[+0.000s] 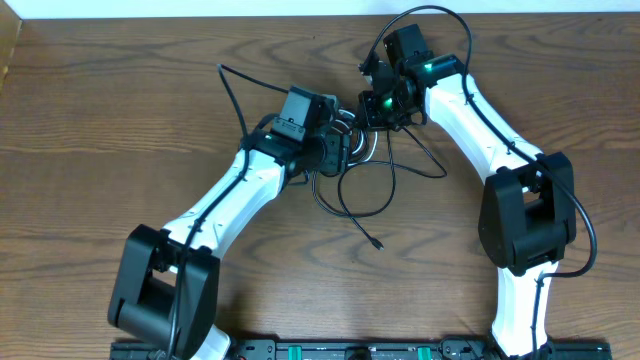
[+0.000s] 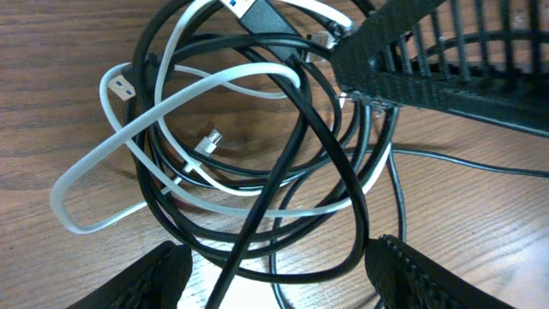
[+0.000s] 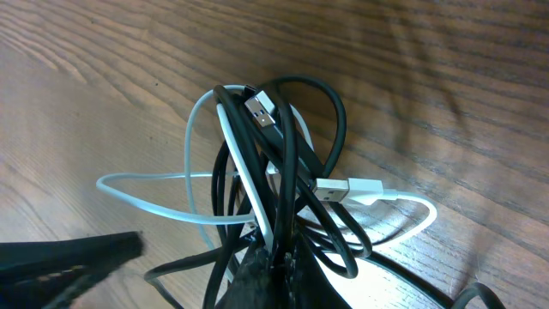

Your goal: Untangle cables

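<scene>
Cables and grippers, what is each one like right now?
black cables, tangled in loops
white cable, threaded through the black cables
left gripper, open above the tangle
right gripper, shut on the black cables

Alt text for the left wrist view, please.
A tangle of black cables and one white cable is held up above the wooden table. The left claw stands open at the bottom edge, holding nothing; the right claw grips it at upper right.
</scene>
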Controlling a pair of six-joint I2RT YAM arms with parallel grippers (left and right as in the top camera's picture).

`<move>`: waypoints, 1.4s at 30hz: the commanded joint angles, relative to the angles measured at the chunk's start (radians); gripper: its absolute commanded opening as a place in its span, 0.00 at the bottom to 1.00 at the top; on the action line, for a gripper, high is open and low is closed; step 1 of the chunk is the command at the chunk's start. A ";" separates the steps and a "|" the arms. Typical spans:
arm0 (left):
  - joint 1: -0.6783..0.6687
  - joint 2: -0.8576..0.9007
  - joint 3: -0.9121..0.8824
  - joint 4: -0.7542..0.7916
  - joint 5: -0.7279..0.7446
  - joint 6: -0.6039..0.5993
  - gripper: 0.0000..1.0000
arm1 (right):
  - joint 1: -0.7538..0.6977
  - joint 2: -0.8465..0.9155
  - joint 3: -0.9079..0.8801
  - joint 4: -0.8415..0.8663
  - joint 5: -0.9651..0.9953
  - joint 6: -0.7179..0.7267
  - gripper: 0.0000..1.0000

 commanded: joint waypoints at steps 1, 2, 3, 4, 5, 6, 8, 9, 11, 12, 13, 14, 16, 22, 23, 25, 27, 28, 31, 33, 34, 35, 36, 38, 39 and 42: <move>-0.002 0.010 0.000 0.014 -0.031 0.015 0.71 | -0.002 -0.004 -0.004 -0.002 -0.022 -0.018 0.01; -0.003 0.013 0.000 0.015 -0.032 0.022 0.71 | -0.002 -0.004 -0.004 -0.002 -0.023 -0.019 0.01; -0.005 0.019 0.000 0.017 -0.032 0.024 0.71 | -0.002 -0.004 -0.004 -0.002 -0.023 -0.018 0.01; -0.006 0.028 0.000 0.021 -0.032 0.024 0.71 | -0.002 -0.004 -0.004 -0.002 -0.023 -0.018 0.01; -0.007 0.039 0.000 0.029 -0.032 0.024 0.71 | -0.002 -0.004 -0.004 -0.003 -0.023 -0.018 0.01; -0.009 0.060 0.000 0.048 -0.028 0.024 0.71 | -0.002 -0.004 -0.004 -0.003 -0.023 -0.018 0.01; -0.009 0.081 0.000 0.075 -0.028 0.023 0.71 | -0.002 -0.004 -0.004 -0.002 -0.023 -0.018 0.01; -0.009 0.092 0.000 0.087 -0.028 0.023 0.71 | -0.002 -0.004 -0.004 -0.002 -0.023 -0.018 0.01; -0.009 0.113 0.000 0.114 -0.028 0.011 0.71 | -0.002 -0.004 -0.004 -0.002 -0.023 -0.018 0.01; -0.009 0.122 0.000 0.122 -0.028 0.008 0.71 | -0.002 -0.004 -0.004 -0.002 -0.023 -0.018 0.01; -0.009 0.132 0.000 0.136 -0.029 0.001 0.72 | -0.002 -0.004 -0.004 -0.003 -0.023 -0.018 0.01; -0.009 0.137 0.000 0.144 -0.028 0.001 0.72 | -0.002 -0.004 -0.004 -0.003 -0.023 -0.018 0.01; -0.009 0.143 0.000 0.163 -0.024 -0.013 0.72 | -0.002 -0.004 -0.005 -0.002 -0.022 -0.024 0.01; -0.009 0.143 0.000 0.177 -0.021 -0.032 0.72 | -0.002 -0.004 -0.006 -0.002 -0.015 -0.037 0.01; -0.009 0.142 0.000 0.177 -0.020 -0.032 0.72 | -0.002 -0.004 -0.006 -0.003 -0.015 -0.037 0.01; 0.002 0.120 0.003 0.174 -0.021 0.019 0.73 | -0.002 -0.004 -0.006 -0.005 -0.014 -0.037 0.01; 0.014 0.083 0.008 0.167 -0.022 0.036 0.73 | -0.002 -0.004 -0.006 -0.005 -0.013 -0.037 0.01; 0.021 0.064 0.009 0.164 -0.024 0.036 0.74 | -0.002 -0.004 -0.006 -0.005 -0.011 -0.037 0.01; 0.035 -0.029 0.009 0.141 -0.056 0.032 0.75 | -0.002 -0.004 -0.006 -0.005 -0.011 -0.037 0.01; 0.033 -0.078 0.009 0.122 -0.055 0.032 0.75 | -0.002 -0.004 -0.006 -0.005 -0.011 -0.037 0.01; 0.031 -0.096 0.009 0.109 -0.055 0.032 0.75 | -0.002 -0.004 -0.006 -0.006 -0.011 -0.037 0.01; 0.029 -0.105 0.009 0.101 -0.055 0.032 0.75 | -0.002 -0.004 -0.006 -0.006 -0.011 -0.037 0.01; 0.026 -0.111 0.009 0.089 -0.054 0.032 0.75 | -0.002 -0.004 -0.006 -0.003 -0.011 -0.037 0.01; 0.023 -0.105 0.009 0.073 -0.035 0.031 0.75 | 0.000 -0.004 -0.006 0.006 -0.005 -0.037 0.01; 0.019 -0.096 0.008 0.068 -0.018 0.031 0.75 | 0.001 -0.004 -0.006 0.011 0.004 -0.037 0.01; 0.002 -0.056 0.008 0.071 0.025 0.032 0.75 | 0.002 -0.004 -0.006 0.017 0.005 -0.037 0.01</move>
